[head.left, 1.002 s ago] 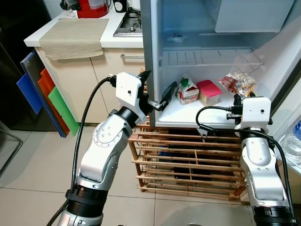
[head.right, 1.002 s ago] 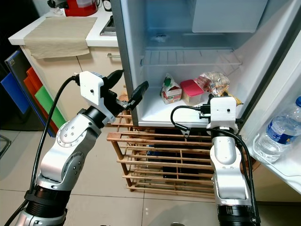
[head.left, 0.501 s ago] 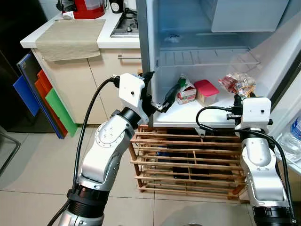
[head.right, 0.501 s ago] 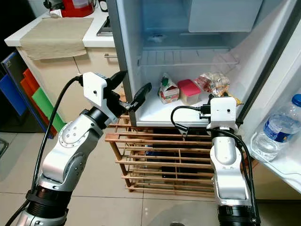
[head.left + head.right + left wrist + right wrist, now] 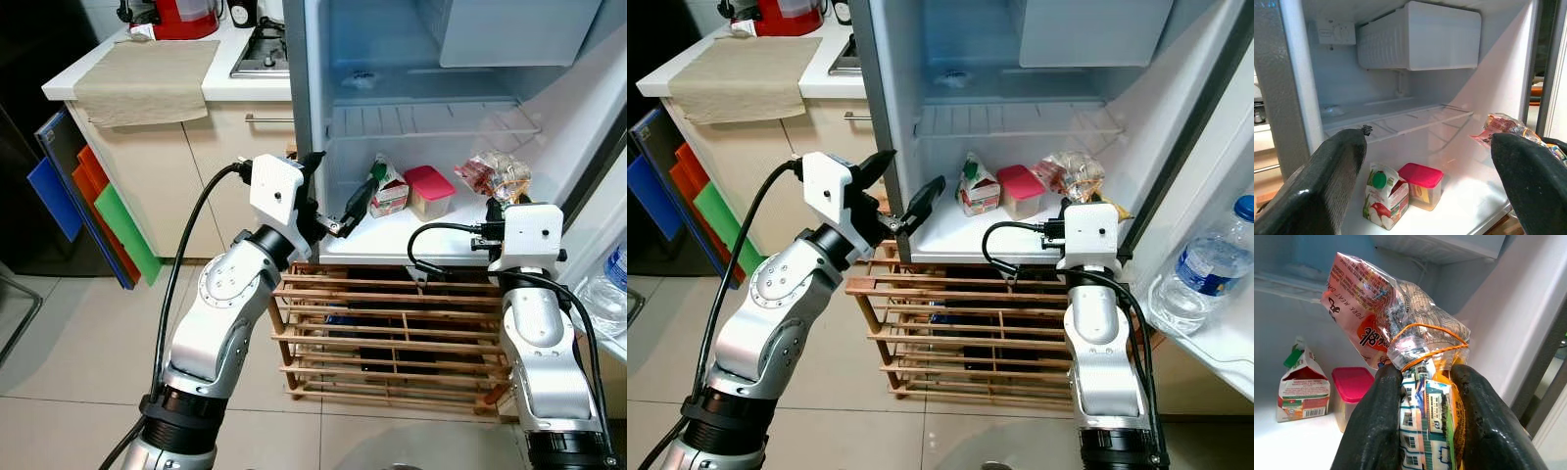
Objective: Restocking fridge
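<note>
The fridge stands open, and on its white bottom shelf (image 5: 392,240) are a small juice carton (image 5: 389,188) and a red-lidded tub (image 5: 433,191). My right gripper (image 5: 1422,377) is shut on a bundle of snack packets (image 5: 498,174) tied with an orange rubber band. It holds the bundle at the shelf's right end, near the fridge wall. My left gripper (image 5: 338,176) stands open and empty at the left edge of the fridge opening, in front of the carton (image 5: 1383,196).
A wire rack (image 5: 431,119) sits above the shelf, with a freezer box (image 5: 1420,36) higher up. A water bottle (image 5: 1205,279) is in the door on the right. Below the fridge is a wooden crate rack (image 5: 392,343). A counter with a cloth (image 5: 147,78) and coloured boards (image 5: 88,196) lie to the left.
The view has shifted a little. My left gripper has edged right, closer to the fridge opening and the carton. The right gripper still holds the snack bundle in the same spot.
</note>
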You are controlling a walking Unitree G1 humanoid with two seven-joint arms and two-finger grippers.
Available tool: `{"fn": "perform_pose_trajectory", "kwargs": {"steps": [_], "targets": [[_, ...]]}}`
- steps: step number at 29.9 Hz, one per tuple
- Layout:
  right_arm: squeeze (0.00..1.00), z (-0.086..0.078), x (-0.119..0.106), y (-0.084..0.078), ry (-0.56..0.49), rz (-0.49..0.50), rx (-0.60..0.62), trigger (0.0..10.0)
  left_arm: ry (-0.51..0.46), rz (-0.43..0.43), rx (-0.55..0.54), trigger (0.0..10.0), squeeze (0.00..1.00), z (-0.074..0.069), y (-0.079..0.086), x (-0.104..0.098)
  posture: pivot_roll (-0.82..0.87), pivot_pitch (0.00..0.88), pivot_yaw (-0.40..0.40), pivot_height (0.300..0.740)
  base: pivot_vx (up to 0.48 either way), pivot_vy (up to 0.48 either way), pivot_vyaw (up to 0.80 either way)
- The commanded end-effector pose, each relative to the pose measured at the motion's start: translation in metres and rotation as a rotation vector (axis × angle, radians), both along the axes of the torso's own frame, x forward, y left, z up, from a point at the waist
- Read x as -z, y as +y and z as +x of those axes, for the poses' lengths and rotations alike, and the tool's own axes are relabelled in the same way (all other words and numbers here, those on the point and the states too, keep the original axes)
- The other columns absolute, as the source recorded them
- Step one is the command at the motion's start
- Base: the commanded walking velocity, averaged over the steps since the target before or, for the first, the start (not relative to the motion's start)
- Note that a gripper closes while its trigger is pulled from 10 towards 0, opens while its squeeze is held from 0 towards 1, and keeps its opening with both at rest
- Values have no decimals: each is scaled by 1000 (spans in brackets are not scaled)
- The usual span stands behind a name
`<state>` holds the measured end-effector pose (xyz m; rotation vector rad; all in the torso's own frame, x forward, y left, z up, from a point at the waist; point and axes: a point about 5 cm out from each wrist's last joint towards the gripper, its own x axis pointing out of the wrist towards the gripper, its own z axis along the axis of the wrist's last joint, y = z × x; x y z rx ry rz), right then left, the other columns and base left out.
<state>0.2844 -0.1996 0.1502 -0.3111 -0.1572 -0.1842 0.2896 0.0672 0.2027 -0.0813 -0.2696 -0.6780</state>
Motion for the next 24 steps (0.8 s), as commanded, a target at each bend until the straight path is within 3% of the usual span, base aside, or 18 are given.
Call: {"fn": "perform_pose_trajectory", "kwargs": {"steps": [1,10,24], "targets": [[122,0,-6,2,-31,-8,-12,0,-17,3,20,10000,0,-3,-2,-3,-146,0,73,740,480,0,0],[122,1,-6,3,-32,-6,-15,0,-19,16,22,10000,0,-3,-2,-3,-145,0,75,740,460,0,0],[122,2,-6,4,-34,-6,-19,0,-29,13,17,10000,0,-3,-2,-4,-144,0,74,740,0,0,0]]}}
